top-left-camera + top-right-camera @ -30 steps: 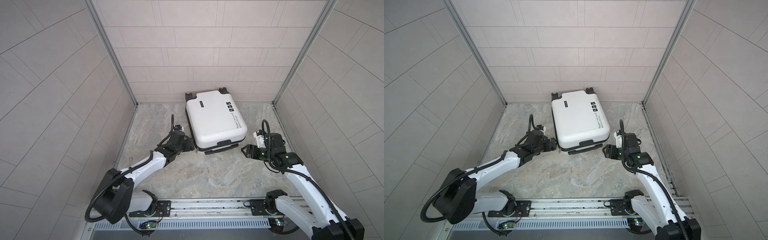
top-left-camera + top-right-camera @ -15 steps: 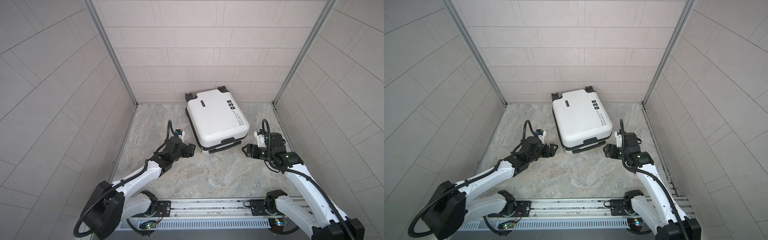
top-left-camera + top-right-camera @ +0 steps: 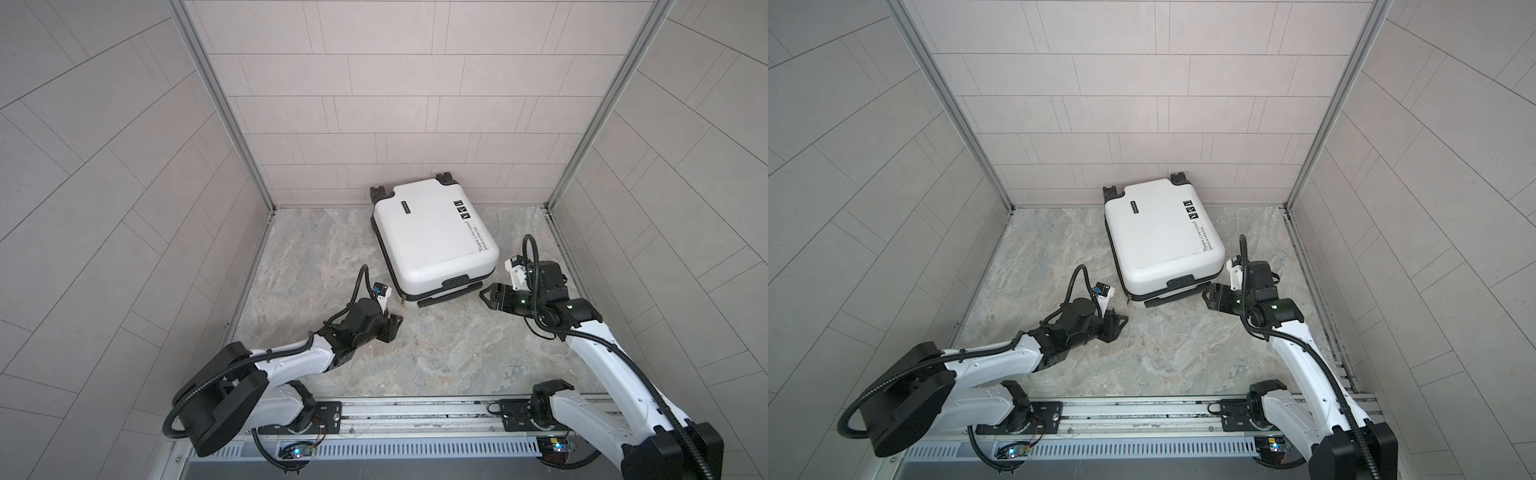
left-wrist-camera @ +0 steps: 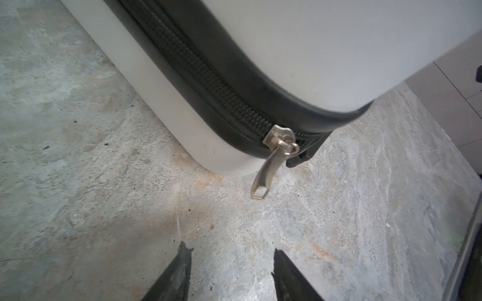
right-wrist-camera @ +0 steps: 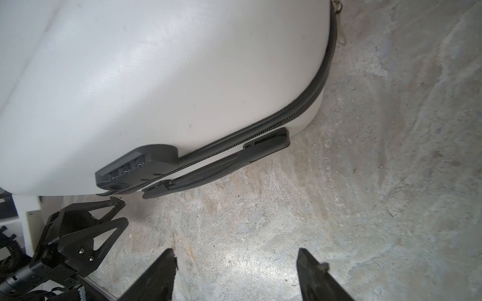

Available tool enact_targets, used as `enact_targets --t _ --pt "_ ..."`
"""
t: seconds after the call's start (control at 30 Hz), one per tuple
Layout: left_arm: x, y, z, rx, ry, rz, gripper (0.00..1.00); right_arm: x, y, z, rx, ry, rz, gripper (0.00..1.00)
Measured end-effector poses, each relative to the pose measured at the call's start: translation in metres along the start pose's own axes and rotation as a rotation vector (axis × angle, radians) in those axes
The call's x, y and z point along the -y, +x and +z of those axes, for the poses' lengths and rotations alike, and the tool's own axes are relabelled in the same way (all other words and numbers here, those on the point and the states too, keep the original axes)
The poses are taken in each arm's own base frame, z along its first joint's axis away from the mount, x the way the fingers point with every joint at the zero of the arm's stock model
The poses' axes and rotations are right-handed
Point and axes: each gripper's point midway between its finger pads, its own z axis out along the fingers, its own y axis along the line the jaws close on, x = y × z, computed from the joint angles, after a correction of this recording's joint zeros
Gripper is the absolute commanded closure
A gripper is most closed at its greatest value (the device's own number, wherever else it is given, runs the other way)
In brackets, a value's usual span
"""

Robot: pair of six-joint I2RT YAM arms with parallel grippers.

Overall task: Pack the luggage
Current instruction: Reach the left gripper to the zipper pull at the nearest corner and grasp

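Left gripper [image 3: 392, 327]: jaws apart, empty, near the zipper pull [image 4: 271, 161] at the near-left corner. Right gripper [image 3: 487, 296]: jaws apart, empty, beside the near-right corner. Luggage [image 3: 432, 232]: lid down, flat at far centre, wheels toward the far wall [image 3: 415, 124]. Judgement: contents appear packed, but full zipper closure is unconfirmed.

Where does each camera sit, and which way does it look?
Top views: high over the front rail, looking down on the white suitcase; both arms, left gripper and right gripper show.
Left wrist: on the left arm, facing the suitcase corner and silver zipper pull; its open fingers show.
Right wrist: on the right arm, facing the combination lock and handle; its open fingers show.
Shared: both wrist views catch the black zipper.
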Motion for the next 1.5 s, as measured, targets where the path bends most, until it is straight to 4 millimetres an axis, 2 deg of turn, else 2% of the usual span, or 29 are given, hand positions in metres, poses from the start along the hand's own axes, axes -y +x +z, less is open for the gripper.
enact_targets --t 0.23,0.33,0.53,0.73,0.9,1.27,1.5 --pt "0.013 -0.016 0.007 0.069 -0.011 0.041 0.54 -0.001 0.000 -0.002 0.006 -0.004 0.000 0.25" --pt "0.012 -0.024 0.009 0.107 -0.037 0.042 0.58 -0.001 0.000 -0.002 0.005 -0.005 0.002 0.25" --pt "0.006 -0.034 0.014 0.164 -0.082 0.038 0.60 -0.001 0.000 -0.002 0.003 -0.005 0.002 0.25" --pt "0.011 -0.041 0.024 0.179 -0.073 0.038 0.67 -0.002 0.000 -0.002 0.004 -0.005 0.001 0.26" --pt "0.010 -0.038 0.028 0.169 -0.083 0.044 0.79 -0.002 0.000 -0.002 0.004 -0.005 0.002 0.26" --pt "0.008 -0.041 0.025 0.215 -0.094 0.060 0.99 -0.002 0.000 -0.002 0.003 -0.005 0.002 0.26" --pt "0.012 -0.041 0.018 0.229 -0.061 0.069 1.00 -0.001 0.000 -0.002 0.002 -0.004 0.003 0.26"
